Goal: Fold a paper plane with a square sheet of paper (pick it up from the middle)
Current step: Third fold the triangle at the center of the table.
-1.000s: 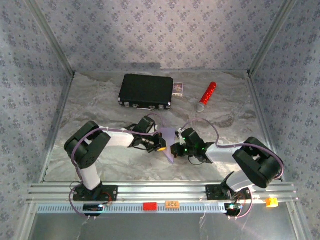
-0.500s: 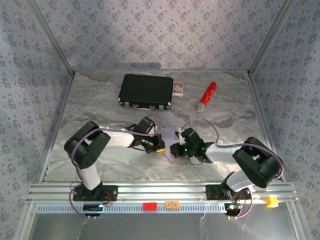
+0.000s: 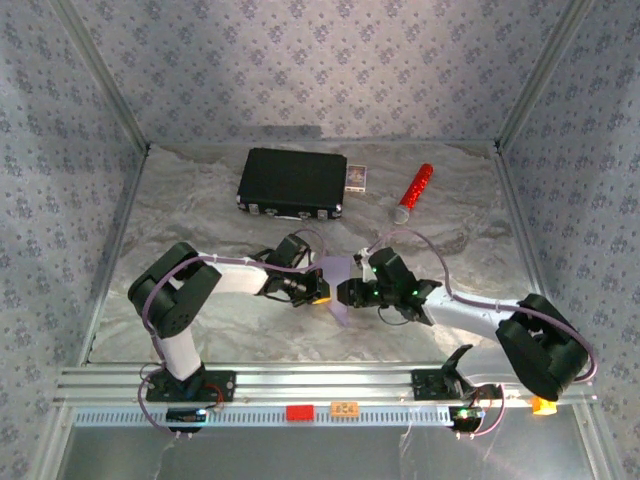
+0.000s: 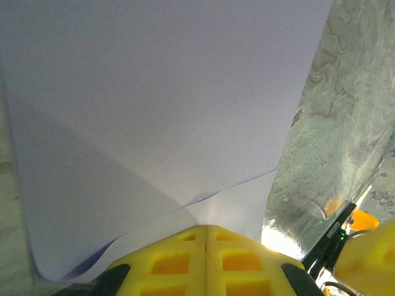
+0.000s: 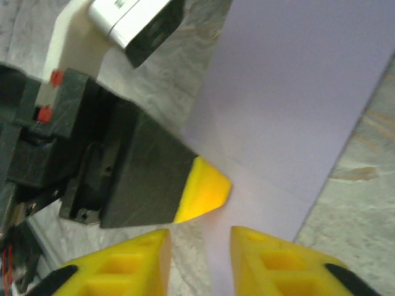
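Swung wide to the right since a second ago: right arm's elbow, with the right gripper (image 3: pixel 350 296) loosened, yellow fingers (image 5: pixel 278 265) narrowly parted at the edge of the thin pale lilac square sheet of paper (image 3: pixel 338 275). Sheet pinched mid-table by the left gripper (image 3: pixel 320 290), jaws pressed together. Grey marbled table (image 3: pixel 190 230); behind, black rectangular case (image 3: pixel 292 183), small white-and-dark card box (image 3: pixel 357 177), red-and-silver cylinder (image 3: pixel 412 192). Floral wallpapered walls (image 3: pixel 330 60) around.

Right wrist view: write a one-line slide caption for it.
Right gripper, jaws parted, at the edge of the lilac paper sheet, which the left gripper pinches.

Black case (image 3: pixel 291 184), box (image 3: pixel 358 177) (beside it), cylinder (image 3: pixel 413 192)
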`<state>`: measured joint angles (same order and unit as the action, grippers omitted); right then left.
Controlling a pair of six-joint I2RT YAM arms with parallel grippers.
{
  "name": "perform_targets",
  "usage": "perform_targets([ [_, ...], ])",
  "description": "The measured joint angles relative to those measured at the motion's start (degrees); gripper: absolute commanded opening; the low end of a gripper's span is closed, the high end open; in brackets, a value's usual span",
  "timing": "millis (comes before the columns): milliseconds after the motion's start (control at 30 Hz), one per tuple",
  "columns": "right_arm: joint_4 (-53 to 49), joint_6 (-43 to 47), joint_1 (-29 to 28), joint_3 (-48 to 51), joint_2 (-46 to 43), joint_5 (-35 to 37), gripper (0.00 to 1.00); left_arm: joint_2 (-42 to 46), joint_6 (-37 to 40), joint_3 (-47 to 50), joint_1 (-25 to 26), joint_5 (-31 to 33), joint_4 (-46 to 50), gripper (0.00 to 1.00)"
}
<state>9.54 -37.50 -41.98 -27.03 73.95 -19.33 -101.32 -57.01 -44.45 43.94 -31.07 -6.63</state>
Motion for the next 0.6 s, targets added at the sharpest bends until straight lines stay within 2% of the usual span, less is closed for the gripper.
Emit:
perform_targets([
  [100, -0.4, -1.2, -1.0, -0.4, 1.0, -2.8, 0.11, 0.1, 0.2, 0.0, 0.0, 0.2, 0.0, 0.0],
  [167, -0.7, -1.7, -2.0, -0.8, 2.1, -3.8, 0.08, 0.1, 0.2, 0.0, 0.0, 0.3, 0.0, 0.0],
  [600, -0.8, -2.2, -4.6, -4.0, 9.9, -5.4, 0.06, 0.4, 0.2, 0.4, 0.0, 0.7, -0.1, 0.0],
])
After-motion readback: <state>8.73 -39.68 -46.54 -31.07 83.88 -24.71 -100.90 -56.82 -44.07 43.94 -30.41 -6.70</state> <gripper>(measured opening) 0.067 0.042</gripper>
